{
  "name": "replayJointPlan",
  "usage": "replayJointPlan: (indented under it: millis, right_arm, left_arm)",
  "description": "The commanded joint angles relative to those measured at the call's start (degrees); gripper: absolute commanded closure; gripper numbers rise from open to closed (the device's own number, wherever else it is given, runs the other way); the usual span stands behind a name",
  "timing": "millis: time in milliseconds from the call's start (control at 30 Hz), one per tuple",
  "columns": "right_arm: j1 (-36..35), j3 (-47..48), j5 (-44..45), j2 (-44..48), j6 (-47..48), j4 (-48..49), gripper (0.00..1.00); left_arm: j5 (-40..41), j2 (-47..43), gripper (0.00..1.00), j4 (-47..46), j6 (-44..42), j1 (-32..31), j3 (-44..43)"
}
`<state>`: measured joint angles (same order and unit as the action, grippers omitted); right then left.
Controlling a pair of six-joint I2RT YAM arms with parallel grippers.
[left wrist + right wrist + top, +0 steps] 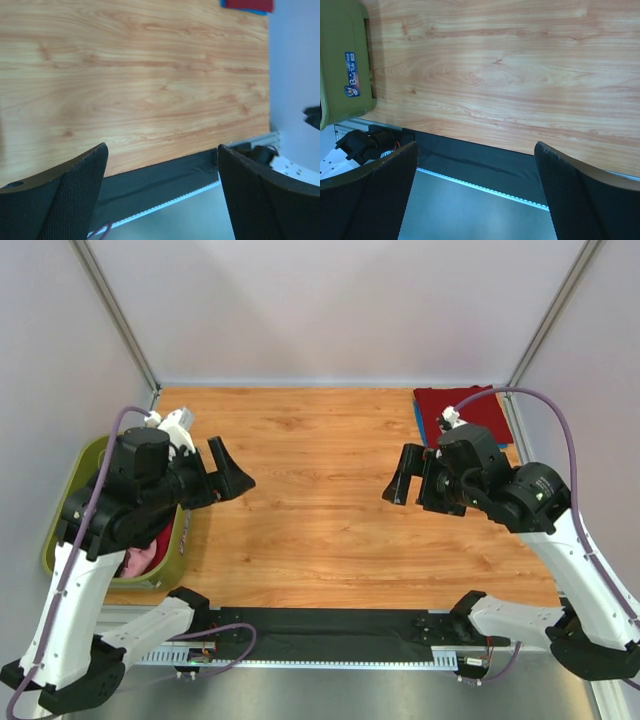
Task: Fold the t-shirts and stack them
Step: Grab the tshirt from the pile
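A folded dark red t-shirt (465, 412) lies at the table's back right corner on a folded blue t-shirt (419, 420), of which only an edge shows. The red shirt also shows at the top edge of the left wrist view (248, 5). A pink and magenta shirt (145, 555) lies crumpled in the olive-green bin (75, 475) at the left. My left gripper (232, 472) is open and empty above the table's left part (162, 190). My right gripper (403, 478) is open and empty above the right part (475, 190). No black shirt can be made out.
The bin stands on the table's left end and shows in the right wrist view (342, 55). A dark creased strip (330, 625) runs along the table's near edge between the arm bases. Grey walls close in the back and sides.
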<state>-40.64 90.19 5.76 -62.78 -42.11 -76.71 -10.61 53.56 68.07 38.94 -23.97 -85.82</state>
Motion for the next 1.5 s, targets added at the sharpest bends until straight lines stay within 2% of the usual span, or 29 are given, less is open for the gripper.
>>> replayJointPlan:
  millis: [0, 33, 133, 167, 267, 333, 367, 400, 567, 667, 733, 833, 900, 967, 1000, 1033, 1067, 1233, 1267, 1333, 1367, 1467]
  right_arm:
    - [-0.05, 4.89, -0.66, -0.76, 1.41, -0.98, 0.00]
    - [-0.05, 5.43, -0.66, -0.93, 1.50, -1.60, 0.00]
    - [-0.05, 5.70, -1.54, -0.67, 1.24, -3.44, 0.00]
    - [-0.05, 5.35, -2.24, -0.24, 1.33, -3.80, 0.00]
    - [0.04, 2.01, -4.88, 2.92, 1.68, -2.66, 0.00]
    - [0.04, 0.34, -4.88, 5.38, 1.42, -2.22, 0.00]
    - [-0.05, 0.07, -4.88, 6.00, 1.50, -2.13, 0.00]
    - [0.04, 0.07, -4.88, 6.53, 1.68, -2.13, 0.00]
    - [-0.05, 2.44, -7.08, 7.06, 2.91, -4.50, 0.00]
    - [0.04, 3.15, -6.81, 6.97, 3.09, -5.12, 0.00]
    - [-0.05, 3.50, -6.20, 6.89, 2.65, -5.12, 0.00]
    - [-0.05, 4.64, -5.85, 6.80, 2.38, -5.12, 0.00]
    - [-0.05, 5.69, -5.85, 6.53, 2.21, -5.47, 0.01]
    - [-0.05, 6.13, -5.85, 6.19, 1.68, -5.82, 0.01]
    - [-0.05, 6.40, -4.02, 6.18, 1.42, -5.91, 0.01]
    - [-0.05, 6.40, -3.91, 6.18, 1.15, -5.91, 0.01]
    - [-0.05, 6.14, -3.83, 6.36, 0.89, -5.48, 0.01]
    - [-0.05, 4.91, -3.91, 7.33, -0.34, -2.93, 0.02]
    - [-0.05, 4.99, -3.91, 7.24, -0.52, -2.66, 0.02]
    - [-0.05, 5.34, -4.09, 7.06, -0.78, -1.26, 0.02]
    - [-0.05, 5.78, -4.35, 7.06, -0.78, -0.73, 0.02]
    - [-0.05, 6.92, -4.00, 6.97, 0.18, 0.85, 0.02]
  left_arm:
    - [16.55, 4.87, 0.04, 6.25, -0.80, 0.58, -8.97]
    - [23.81, 6.45, 0.04, 7.76, -1.40, 1.28, -10.84]
    - [34.04, 12.69, 0.04, 13.31, -1.67, 9.00, -14.90]
    - [33.99, 13.06, 0.05, 12.53, -2.37, 15.38, -13.86]
    - [28.82, 14.81, 0.09, 7.53, -0.20, 28.30, -5.70]
    - [24.69, 16.57, 0.24, 4.01, 0.08, 31.07, -1.65]
    - [24.59, 17.19, 0.25, 2.26, 0.52, 32.65, 0.37]
    - [24.59, 17.97, 0.26, 0.06, 0.79, 33.71, 3.52]
    - [25.28, 25.10, 0.27, -1.19, 0.00, 40.57, 8.04]
    - [30.02, 25.28, 0.26, -1.98, -1.93, 42.94, 11.63]
    - [32.57, 23.62, 0.24, -6.27, -3.33, 44.44, 17.60]
    - [27.94, 25.61, 0.24, -12.08, -4.31, 50.49, 23.06]
    - [27.49, 28.34, 0.25, -13.84, -4.92, 50.77, 23.51]
    - [26.87, 32.65, 0.37, -13.50, -5.98, 50.69, 22.28]
    - [26.00, 33.53, 0.52, -13.32, -6.24, 50.68, 20.36]
    - [25.47, 33.71, 0.90, -13.23, -6.33, 50.68, 19.39]
    - [24.68, 32.93, 1.00, -12.88, -5.90, 50.77, 18.51]
    - [21.07, 21.27, 1.00, -10.43, -3.00, 47.71, 6.84]
    - [20.55, 20.02, 1.00, -9.37, -2.29, 46.83, 0.98]
    - [18.27, 16.60, 1.00, -9.10, -0.01, 43.41, -5.29]
    - [17.48, 15.71, 1.00, -9.97, 1.04, 42.09, -10.98]
    - [13.95, 11.05, 1.00, -18.28, 6.13, 35.41, -15.33]
